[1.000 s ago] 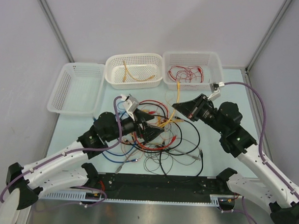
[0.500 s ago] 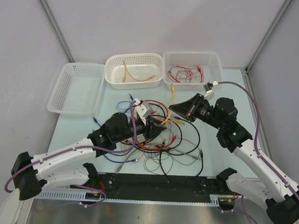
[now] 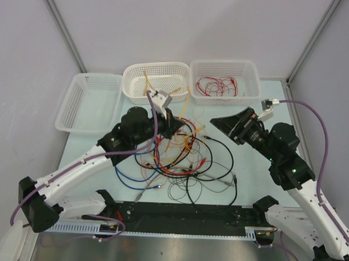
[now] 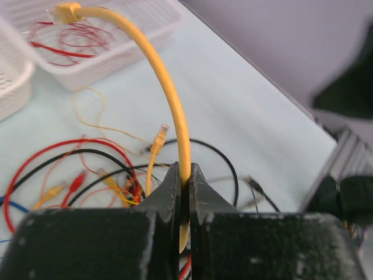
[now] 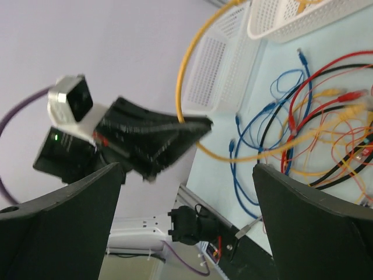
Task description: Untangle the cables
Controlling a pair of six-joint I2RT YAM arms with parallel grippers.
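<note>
The cables (image 3: 188, 159) lie in a tangle of red, black, blue and yellow loops at the middle of the table. My left gripper (image 3: 176, 126) hangs over the tangle's back edge, shut on a thick yellow cable (image 4: 166, 87). That cable arcs up from the jaws to its plug (image 4: 67, 10). My right gripper (image 3: 218, 122) stands to the right of it, open, with nothing between its fingers (image 5: 315, 227). In the right wrist view the left gripper (image 5: 152, 141) and the yellow cable's loop (image 5: 192, 52) show ahead.
Three white baskets line the back: an empty one (image 3: 89, 102) on the left, a middle one (image 3: 156, 81) with a yellow cable, a right one (image 3: 225, 81) with red cables. A black rail (image 3: 183, 214) runs along the near edge.
My left gripper shut on the yellow cable and moved back and up with it. My right gripper opened, let go of that cable and drew back to the right.
</note>
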